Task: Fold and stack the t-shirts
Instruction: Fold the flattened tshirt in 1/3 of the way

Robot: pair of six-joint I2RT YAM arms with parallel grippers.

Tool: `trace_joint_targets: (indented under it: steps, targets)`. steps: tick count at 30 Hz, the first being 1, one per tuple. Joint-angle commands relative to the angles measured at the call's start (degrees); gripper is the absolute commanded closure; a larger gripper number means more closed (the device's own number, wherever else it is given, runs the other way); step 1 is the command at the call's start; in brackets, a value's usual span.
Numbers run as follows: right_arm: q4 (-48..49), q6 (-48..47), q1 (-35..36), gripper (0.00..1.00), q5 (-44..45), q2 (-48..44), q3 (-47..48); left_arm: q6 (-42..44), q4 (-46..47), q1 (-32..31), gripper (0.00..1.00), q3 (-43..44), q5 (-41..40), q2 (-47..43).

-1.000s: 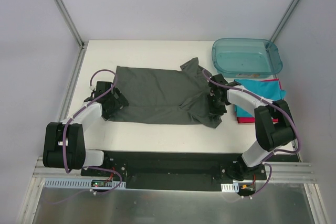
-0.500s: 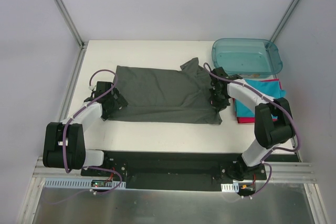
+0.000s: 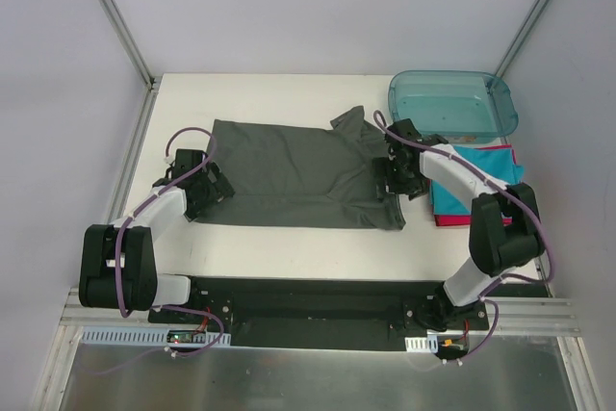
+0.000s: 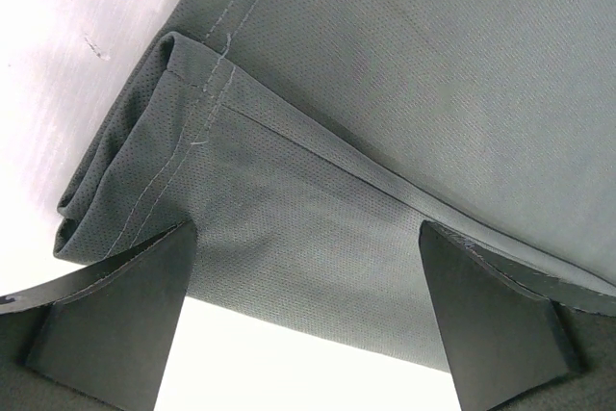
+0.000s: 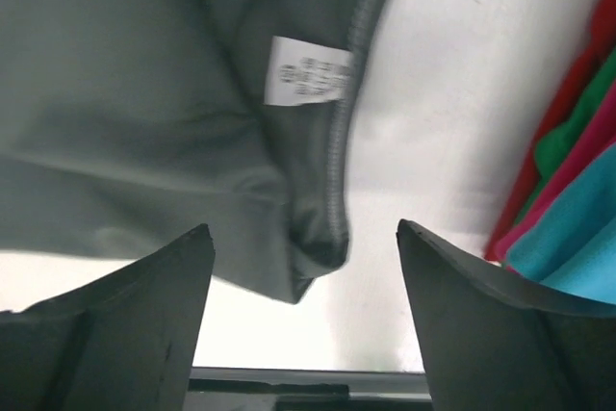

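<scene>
The dark grey t-shirt (image 3: 298, 175) lies folded lengthwise across the table. My left gripper (image 3: 205, 190) is open at the shirt's left end; in the left wrist view, the folded hem (image 4: 289, 190) lies flat just beyond the open left gripper (image 4: 306, 334). My right gripper (image 3: 397, 176) stands open over the shirt's right end. In the right wrist view, the collar with its white neck label (image 5: 306, 71) lies loose between the spread fingers (image 5: 115, 324) of the right gripper (image 5: 306, 320). Folded teal and red-pink t-shirts (image 3: 474, 183) are stacked to the right.
A translucent teal plastic tub (image 3: 452, 103) stands at the back right, just behind the coloured stack. The stack's edges (image 5: 577, 190) show at the right of the right wrist view. Bare white table (image 3: 289, 93) lies behind the shirt, and metal frame posts rise at both back corners.
My right gripper carried the shirt's bunched right end back and outward, then opened and let go of it. The shirt's right end now lies flatter. The left arm stayed put.
</scene>
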Motion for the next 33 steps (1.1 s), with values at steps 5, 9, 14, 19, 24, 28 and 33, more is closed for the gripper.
trace_joint_targets:
  steps: [5, 9, 14, 19, 24, 28, 33]
  targets:
    - [10.5, 2.7, 2.9, 0.04, -21.5, -7.4, -3.4, 1.3, -2.5, 0.5, 0.01, 0.9, 3.4, 0.0]
    - [13.5, 3.4, 3.9, 0.04, -25.1, -3.0, -4.8, 1.4, -2.6, 0.6, 0.01, 0.7, 3.0, 0.2]
    - [13.2, 7.5, 1.8, 0.04, -16.7, 1.0, -6.2, 1.2, -3.6, 0.6, 0.01, -0.3, 0.2, -0.5]
    - [10.5, 9.3, -1.1, 0.03, -16.7, 0.0, -11.1, -1.3, -5.8, 0.7, 0.01, -2.3, 0.6, -1.3]
    - [8.6, 11.0, -1.1, 0.04, -15.5, -7.4, -19.4, -4.5, -10.2, 0.7, 0.01, -6.9, -0.2, -7.0]
    - [8.9, 11.0, -1.1, 0.04, -18.1, -13.0, -25.1, -9.3, -13.8, 0.5, 0.01, -13.2, -0.8, -17.5]
    - [8.4, 10.0, -1.1, 0.04, -17.2, -18.5, -27.7, -14.8, -17.6, 0.6, 0.01, -18.5, -2.9, -32.2]
